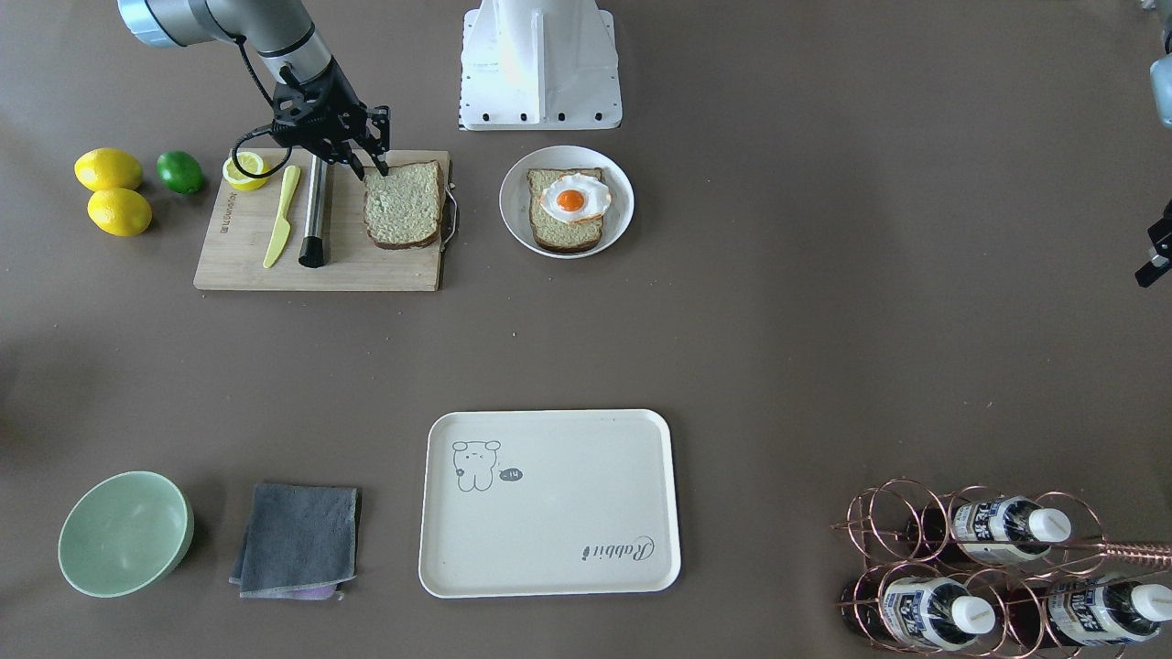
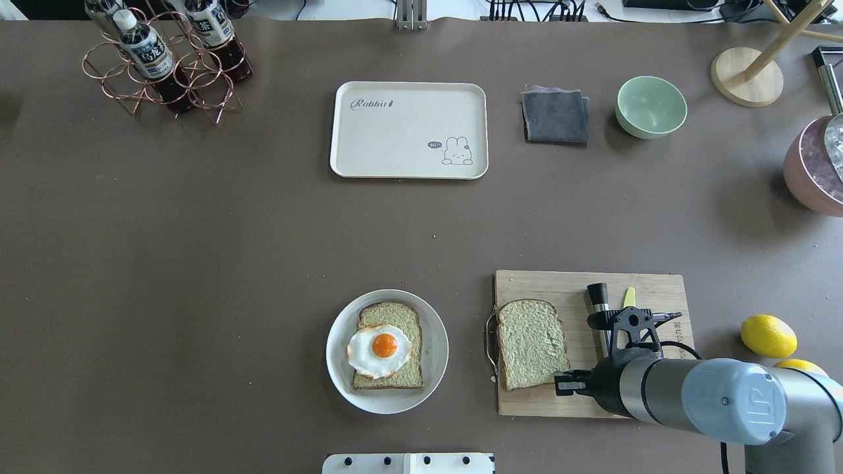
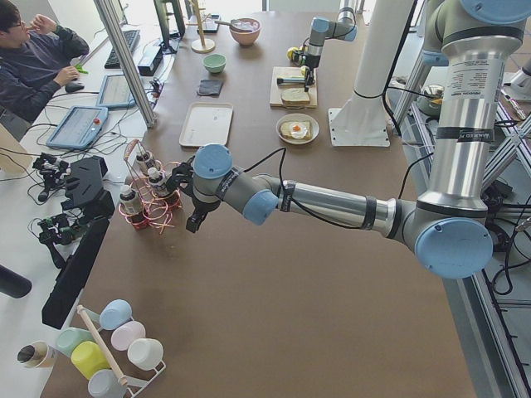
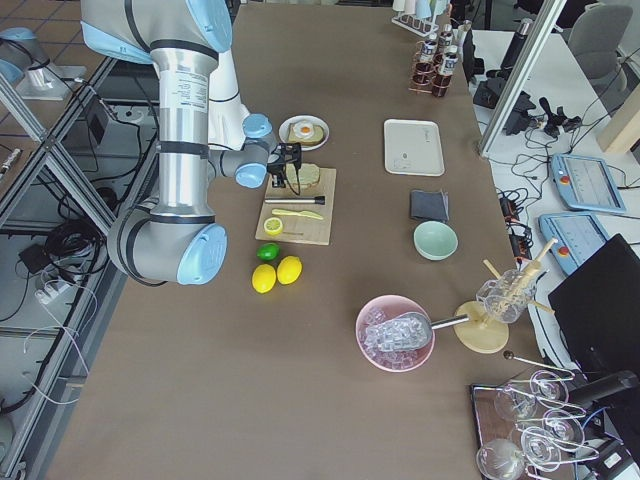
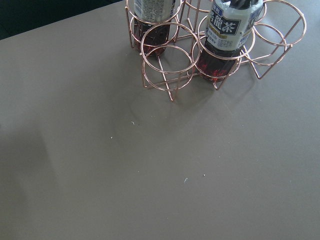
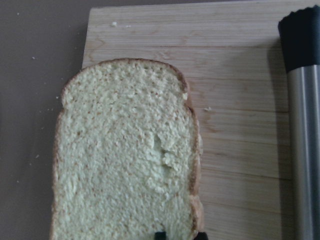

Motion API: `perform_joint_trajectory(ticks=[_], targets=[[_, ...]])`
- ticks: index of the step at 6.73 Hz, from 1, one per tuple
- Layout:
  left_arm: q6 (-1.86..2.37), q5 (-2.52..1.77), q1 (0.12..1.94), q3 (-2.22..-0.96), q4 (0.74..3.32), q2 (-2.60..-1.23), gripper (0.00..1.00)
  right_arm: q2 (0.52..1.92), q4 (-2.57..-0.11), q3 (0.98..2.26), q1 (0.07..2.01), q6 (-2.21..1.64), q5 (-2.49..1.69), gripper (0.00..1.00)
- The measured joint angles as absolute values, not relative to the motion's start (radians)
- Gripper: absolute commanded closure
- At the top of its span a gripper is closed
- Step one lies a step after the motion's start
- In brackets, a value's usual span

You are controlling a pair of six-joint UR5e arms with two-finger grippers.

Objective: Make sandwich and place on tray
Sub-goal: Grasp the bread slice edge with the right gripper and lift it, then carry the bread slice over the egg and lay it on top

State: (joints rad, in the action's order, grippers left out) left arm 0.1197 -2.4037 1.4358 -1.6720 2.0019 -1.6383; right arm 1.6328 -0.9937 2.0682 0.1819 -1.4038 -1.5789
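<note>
A bread slice (image 1: pixel 403 206) lies flat on the wooden cutting board (image 1: pixel 320 265). My right gripper (image 1: pixel 368 167) is at the slice's corner nearest the robot, fingers close together on its crust edge (image 6: pixel 196 220). The same gripper shows in the overhead view (image 2: pixel 560 383). A white plate (image 1: pixel 513 197) holds a second bread slice (image 1: pixel 560 240) with a fried egg (image 1: pixel 570 199) on top. The cream tray (image 1: pixel 549 503) lies bare at the far side. My left gripper (image 3: pixel 199 217) hangs beside the bottle rack; I cannot tell whether it is open or shut.
On the board lie a yellow knife (image 1: pixel 279 220), a steel rod with a black end (image 1: pixel 314 215) and a lemon half (image 1: pixel 245 171). Two lemons (image 1: pixel 108 169) and a lime (image 1: pixel 179 172) sit beside it. A green bowl (image 1: pixel 124 533), grey cloth (image 1: pixel 298 540) and copper bottle rack (image 1: pixel 989 567) flank the tray.
</note>
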Motion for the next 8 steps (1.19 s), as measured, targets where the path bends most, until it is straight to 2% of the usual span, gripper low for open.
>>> perform_joint_trajectory(ticks=[5, 8], targets=[[0.12, -2.406, 1.436, -1.672, 2.002, -1.64, 0.01, 1.623, -0.993, 2.128, 0.264, -1.399, -1.633, 1.0], [0.121, -2.41, 1.435, -1.669, 2.0, -1.64, 0.01, 1.525, -0.995, 2.156, 0.341, -1.399, -1.734, 1.0]])
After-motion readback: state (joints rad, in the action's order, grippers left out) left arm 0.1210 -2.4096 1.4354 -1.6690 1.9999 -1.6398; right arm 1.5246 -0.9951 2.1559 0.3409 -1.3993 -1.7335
